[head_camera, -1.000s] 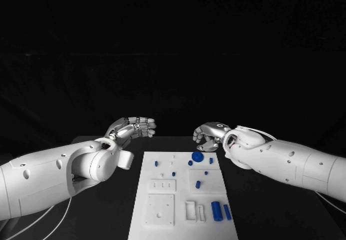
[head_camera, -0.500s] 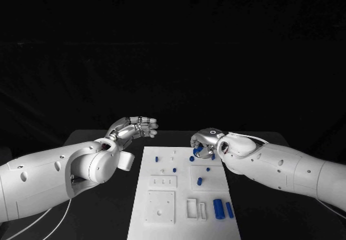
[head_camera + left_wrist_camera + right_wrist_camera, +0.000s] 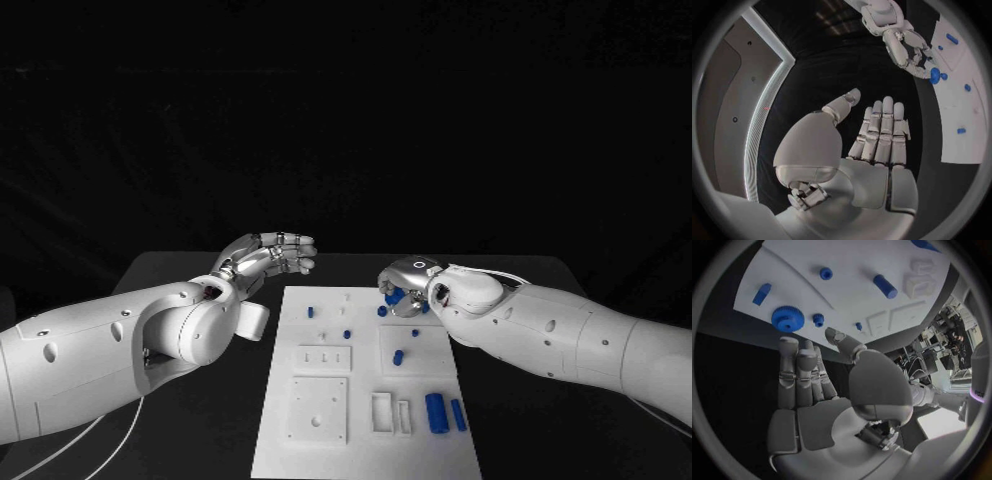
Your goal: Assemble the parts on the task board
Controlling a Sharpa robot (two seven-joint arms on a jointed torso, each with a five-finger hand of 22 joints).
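Blue gear (image 3: pixel 787 318) is lying flat at the far right corner of the task board (image 3: pixel 325 440), just beyond the right hand's (image 3: pixel 408 281) fingertips (image 3: pixel 789 342); round, toothed, no long axis. Right hand is nearer, fingers curled, together, holding nothing. Left hand (image 3: pixel 270 254) is hovering off-board, fingers half-curled, empty.

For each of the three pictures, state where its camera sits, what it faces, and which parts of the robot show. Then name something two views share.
Head view: on the robot's head, looking down at the task board; both arms and hands show.
Left wrist view: behind the left hand, facing the right hand and the board's edge.
Right wrist view: behind the right hand, facing the board.
Shared: both wrist views show the blue gear.
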